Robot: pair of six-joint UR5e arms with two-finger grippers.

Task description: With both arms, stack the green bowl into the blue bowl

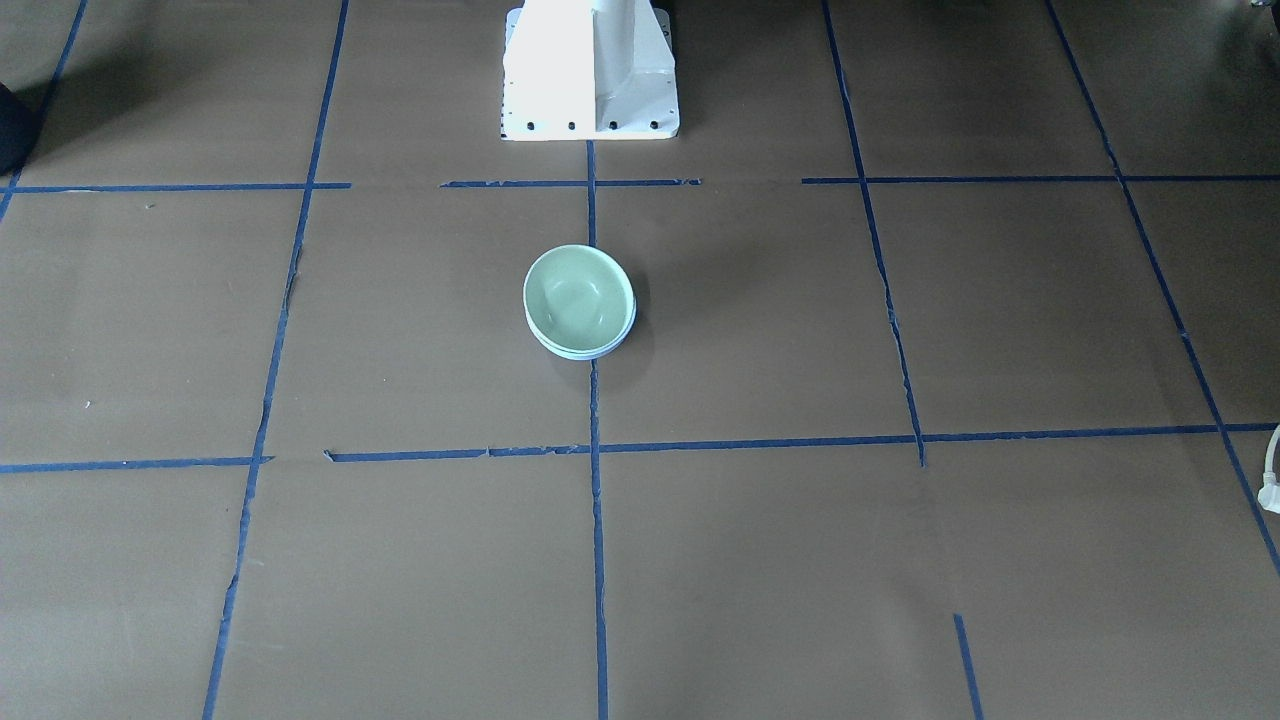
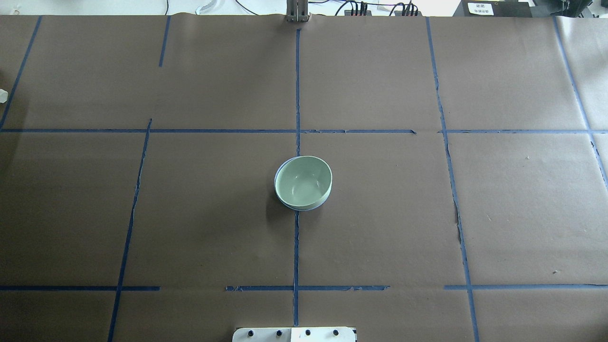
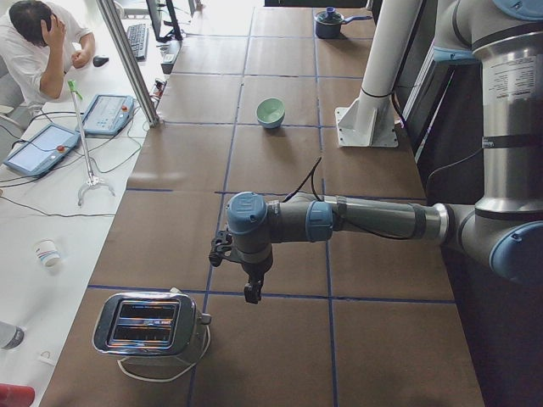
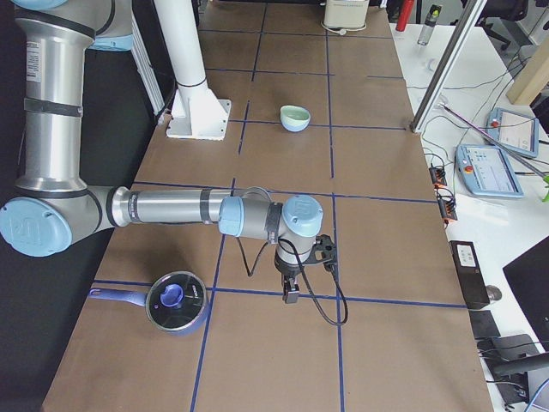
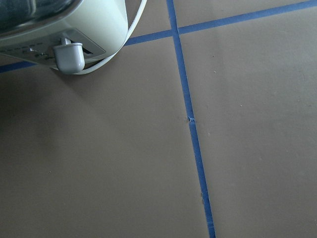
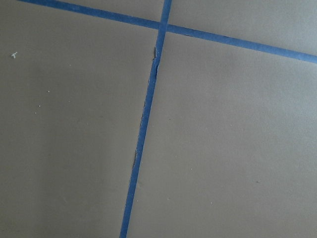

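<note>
The green bowl (image 1: 578, 296) sits nested inside the blue bowl (image 1: 583, 353) at the middle of the table. Only a thin blue rim shows under it in the overhead view (image 2: 281, 167), around the green bowl (image 2: 304, 181). Both arms are far from the bowls. The left gripper (image 3: 252, 292) hangs over the table's left end next to a toaster (image 3: 148, 326). The right gripper (image 4: 290, 296) hangs over the right end near a pot (image 4: 176, 302). I cannot tell whether either gripper is open or shut. The right wrist view shows only brown table and blue tape.
The white pedestal (image 1: 590, 70) stands behind the bowls. The toaster (image 5: 64, 29) and its cord lie close to the left gripper. The blue-lidded pot also shows at the far end in the left view (image 3: 331, 21). An operator (image 3: 38, 42) sits beside the table.
</note>
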